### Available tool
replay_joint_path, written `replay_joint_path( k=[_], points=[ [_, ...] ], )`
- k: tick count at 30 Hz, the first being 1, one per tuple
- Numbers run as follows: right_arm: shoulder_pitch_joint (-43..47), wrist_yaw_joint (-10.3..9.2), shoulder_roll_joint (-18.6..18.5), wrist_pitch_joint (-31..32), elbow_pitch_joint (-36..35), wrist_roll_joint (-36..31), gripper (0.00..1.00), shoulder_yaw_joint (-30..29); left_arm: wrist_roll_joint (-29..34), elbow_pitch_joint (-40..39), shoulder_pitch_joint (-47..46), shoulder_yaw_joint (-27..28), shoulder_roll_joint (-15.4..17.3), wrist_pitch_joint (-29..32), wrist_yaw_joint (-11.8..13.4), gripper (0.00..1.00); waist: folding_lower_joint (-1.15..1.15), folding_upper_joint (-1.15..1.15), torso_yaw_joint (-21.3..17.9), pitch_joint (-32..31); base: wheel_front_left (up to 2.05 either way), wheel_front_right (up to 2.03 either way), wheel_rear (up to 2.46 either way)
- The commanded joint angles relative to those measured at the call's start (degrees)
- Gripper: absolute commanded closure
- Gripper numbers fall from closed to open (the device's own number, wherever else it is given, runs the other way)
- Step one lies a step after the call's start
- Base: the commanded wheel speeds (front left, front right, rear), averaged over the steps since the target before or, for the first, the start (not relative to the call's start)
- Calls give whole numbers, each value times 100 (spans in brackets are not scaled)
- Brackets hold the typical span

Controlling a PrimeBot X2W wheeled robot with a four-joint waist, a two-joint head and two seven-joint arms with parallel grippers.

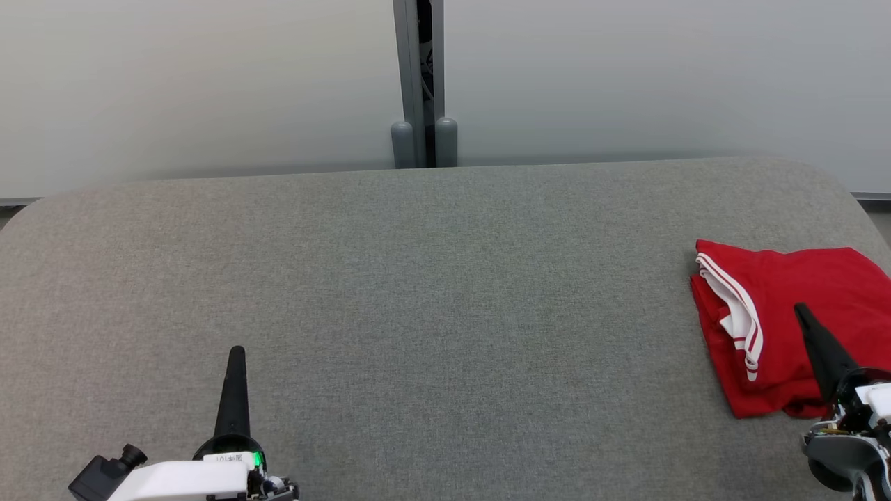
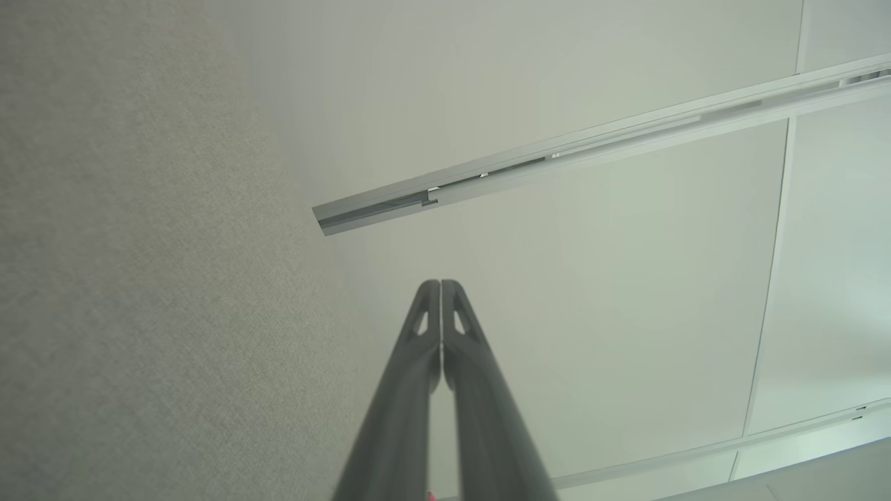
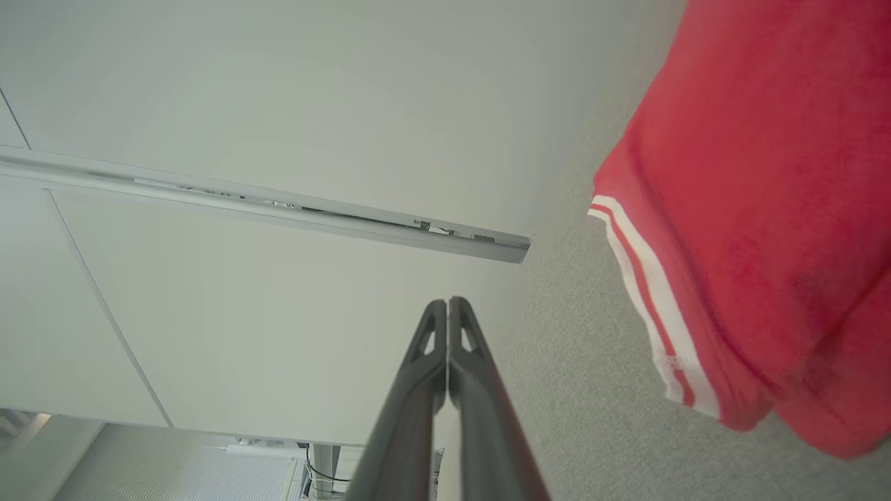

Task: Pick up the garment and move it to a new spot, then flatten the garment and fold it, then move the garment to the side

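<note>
Grey felt-like cloth covers the tabletop (image 1: 445, 278), which runs the full width of the head view and is mostly bare. That bare middle reads as the working area for flattening and folding. Pale wall panels (image 1: 209, 83) stand behind it, joined by a grey post (image 1: 418, 83).

At the far right, close to the tabletop's right edge, lies the red garment (image 1: 783, 341). It is a compact stack of layers with fairly straight sides, not a spread or crumpled heap. That shape and position suggest the folding is done and the garment has been set aside, so the task looks to be at or very near its end.

The left end effector (image 1: 237, 351) sits low at the near left, well away from the garment, with its two fingers pressed together on nothing — apparently parked because nothing calls for it there. The right end effector (image 1: 800, 307) is likewise closed tight and empty. Its tip overlaps the garment's near half in the head view, and the right wrist view shows the cloth off to one side of the fingers, not between them. Whether the tip touches the fabric I cannot tell — it looks more like a released grasp than a fresh one.

White striped trim (image 1: 743, 316) shows along the garment's left side, where a folded edge turns outward.
</note>
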Motion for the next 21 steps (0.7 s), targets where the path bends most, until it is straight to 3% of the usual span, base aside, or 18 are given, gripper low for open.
replay_joint_path(
  k=[1,21],
  points=[
    [-85,4,-58,61,12,135,100,-36,-83,-2,-15,49,17,-27,-64,100,0,0,5,-3,0,0,0],
    [-243,4,-53,391,265,900,100,-275,-719,42,25,167,-183,-78,-323,100,0,0,78,-37,0,0,0]
  ],
)
